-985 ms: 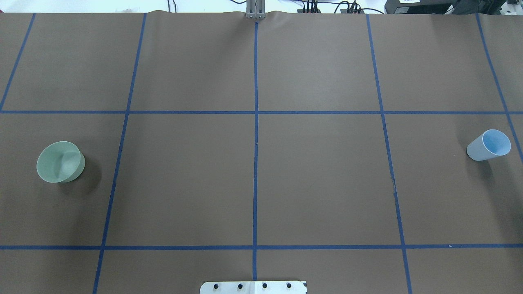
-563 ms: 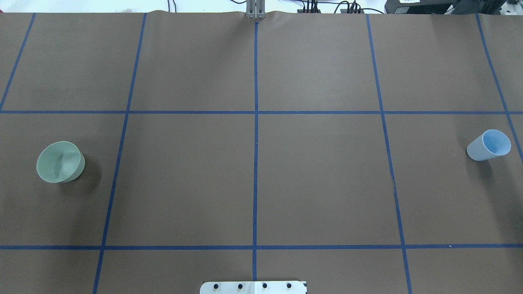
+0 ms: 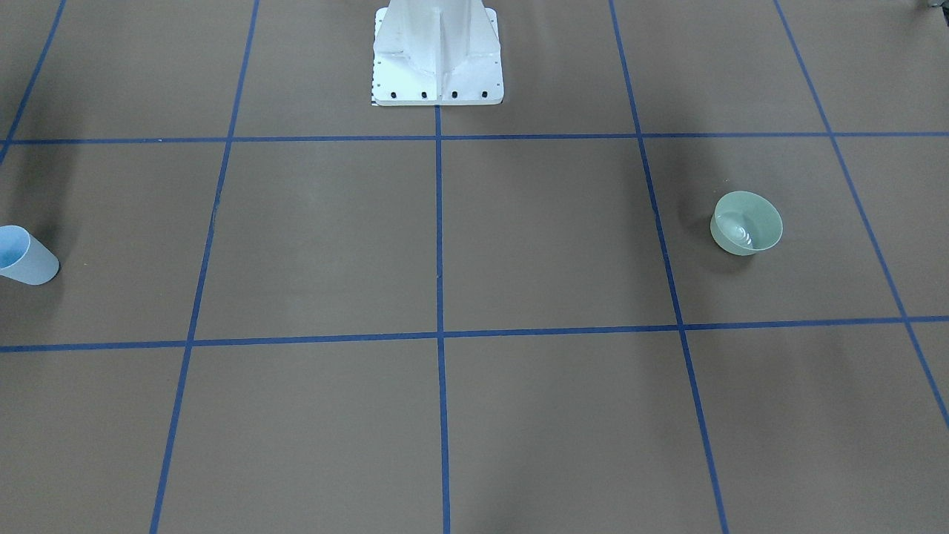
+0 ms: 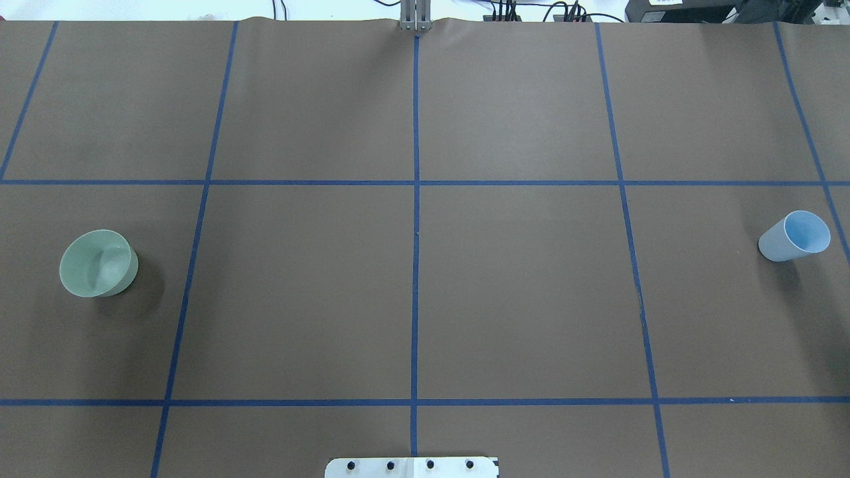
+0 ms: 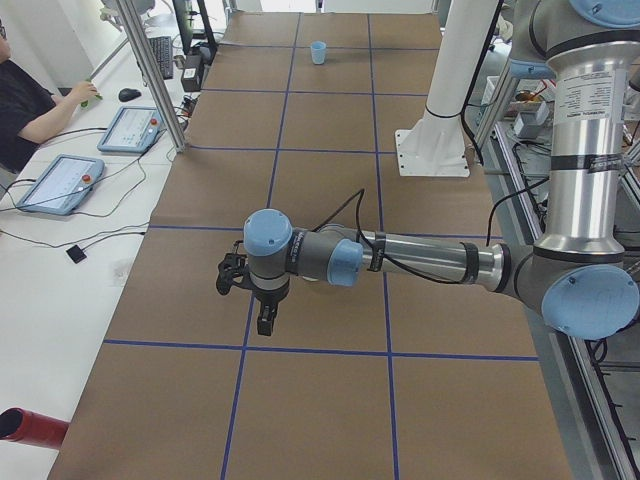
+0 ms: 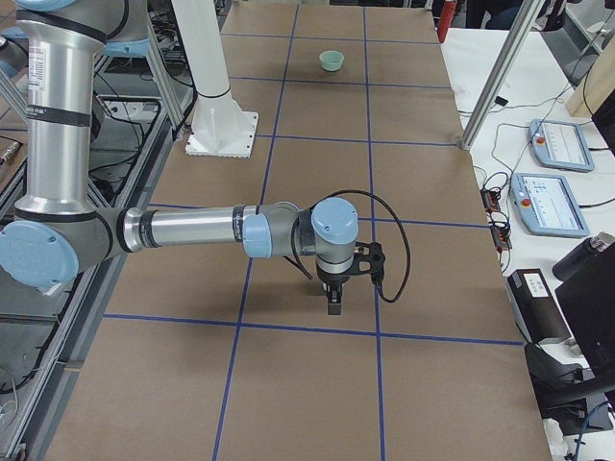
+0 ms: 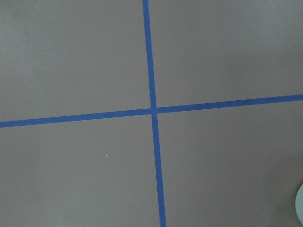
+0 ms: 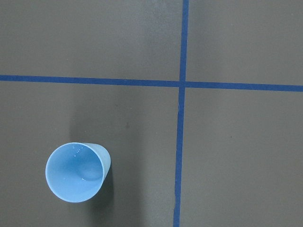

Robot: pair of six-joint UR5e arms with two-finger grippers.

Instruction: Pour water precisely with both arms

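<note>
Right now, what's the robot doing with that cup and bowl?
Nothing is being held. The cup stands on the table on the robot's right, and the bowl sits far off on its left. The right arm and left arm hang over the table, touching neither. The right gripper and left gripper point down. They show only in the side views, so I cannot tell if they are open. No pouring has begun.
</note>
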